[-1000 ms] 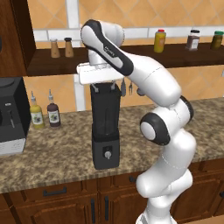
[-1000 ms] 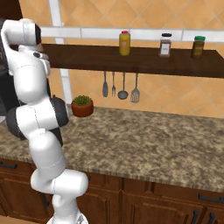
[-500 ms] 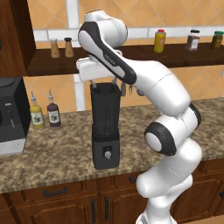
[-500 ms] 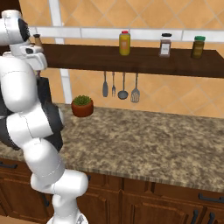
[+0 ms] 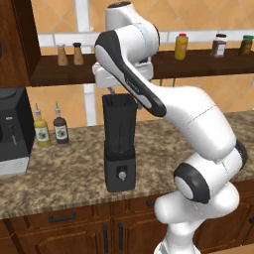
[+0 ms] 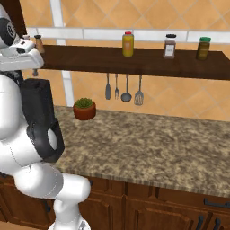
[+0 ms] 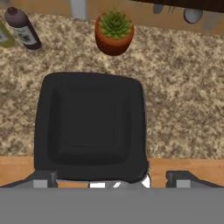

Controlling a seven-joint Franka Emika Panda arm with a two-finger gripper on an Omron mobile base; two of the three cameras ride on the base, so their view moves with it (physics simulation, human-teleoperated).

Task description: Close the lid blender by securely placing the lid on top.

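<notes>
The tall black blender (image 5: 119,149) stands on the granite counter, its dark square jar (image 6: 38,107) partly behind my arm in the right base view. The black squarish lid (image 7: 89,124) lies flat across the jar's top (image 5: 119,97), seen from straight above in the hand view. My gripper (image 7: 111,178) hovers just above it, open, one fingertip (image 7: 41,179) on each side of the lid and nothing held. In the left base view the gripper (image 5: 117,90) hangs right over the jar.
A black-and-silver machine (image 5: 12,131) and two sauce bottles (image 5: 49,129) stand left of the blender. A potted succulent (image 7: 114,31) sits behind it by the wall. Utensils (image 6: 123,87) hang under a shelf (image 6: 134,63) with spice jars.
The hand has lifted a little off the jar top while the arm's elbow and middle links sank down. The lid stays on the jar.
</notes>
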